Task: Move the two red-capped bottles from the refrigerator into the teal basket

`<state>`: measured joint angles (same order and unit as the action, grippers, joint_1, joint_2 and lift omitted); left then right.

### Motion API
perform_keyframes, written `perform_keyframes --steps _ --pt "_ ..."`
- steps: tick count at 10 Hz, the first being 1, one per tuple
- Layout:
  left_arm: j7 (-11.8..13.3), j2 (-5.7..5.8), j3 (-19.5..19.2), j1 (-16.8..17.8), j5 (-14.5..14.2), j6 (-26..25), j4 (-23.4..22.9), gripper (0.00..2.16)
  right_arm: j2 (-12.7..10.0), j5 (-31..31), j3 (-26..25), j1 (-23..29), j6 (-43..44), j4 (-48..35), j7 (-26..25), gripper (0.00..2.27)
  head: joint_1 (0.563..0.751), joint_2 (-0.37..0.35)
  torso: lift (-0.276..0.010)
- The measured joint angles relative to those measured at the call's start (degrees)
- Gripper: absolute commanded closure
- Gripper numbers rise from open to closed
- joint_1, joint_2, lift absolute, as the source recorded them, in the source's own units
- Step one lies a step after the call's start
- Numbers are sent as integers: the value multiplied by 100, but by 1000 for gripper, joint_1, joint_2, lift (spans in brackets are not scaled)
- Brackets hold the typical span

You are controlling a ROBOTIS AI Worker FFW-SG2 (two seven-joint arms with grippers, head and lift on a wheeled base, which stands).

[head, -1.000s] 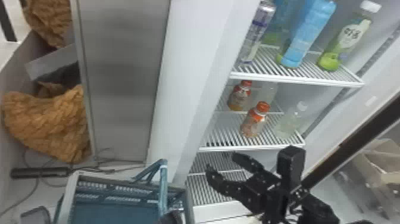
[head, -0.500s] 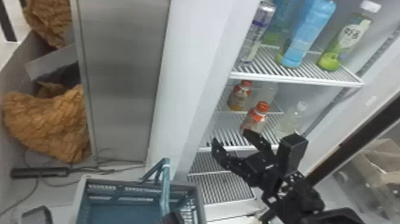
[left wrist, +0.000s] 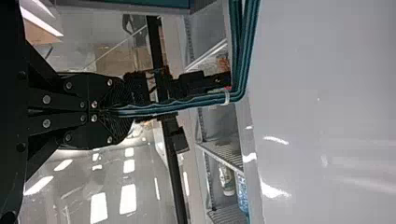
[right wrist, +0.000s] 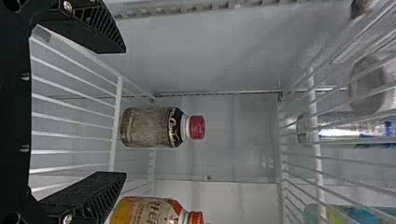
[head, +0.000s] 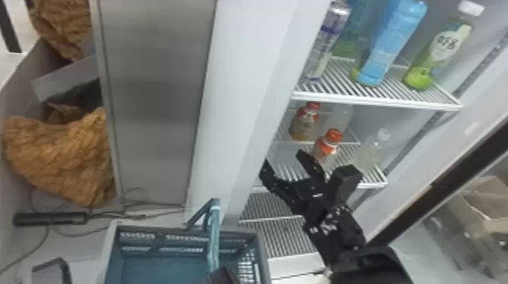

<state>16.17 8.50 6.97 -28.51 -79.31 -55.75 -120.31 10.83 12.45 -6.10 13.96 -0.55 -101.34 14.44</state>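
Refrigerator (head: pixel 253 83) holding red-capped bottles (head: pixel 328 147), teal basket (head: pixel 151 230) (handle (head: pixel 214 241) clasped by left gripper (head: pixel 223 276)), right gripper (head: pixel 282 158) open

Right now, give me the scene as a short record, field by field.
Front red-capped bottle: standing on a wire shelf
Rear red-capped bottle: same shelf
Shelf above: blue bottle, green bottle
Teal basket: left of the shelves
Left gripper: jaws shut on basket handle
Right gripper: jaws open, holding nothing
Still to move: both red-capped bottles
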Motion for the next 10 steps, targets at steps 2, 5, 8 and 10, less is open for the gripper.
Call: perform_keyframes --steps 2,5,8,10 --pt "-9 11 22 12 -40 6 0 1154 -6 -105 158 -444 250 607 -53 64 695 -350 -224" --pt "-18 12 24 24 -38 20 0 1154 -11 -290 187 -813 328 1024 -170 48 695 -350 -224" --pt "-18 20 82 71 -43 20 0 1154 -11 -332 211 -1260 545 1478 -221 44 695 -350 -224" --pt "-18 21 92 92 -45 20 0 1154 -6 -377 307 -1558 646 1793 -280 42 695 -350 -224"
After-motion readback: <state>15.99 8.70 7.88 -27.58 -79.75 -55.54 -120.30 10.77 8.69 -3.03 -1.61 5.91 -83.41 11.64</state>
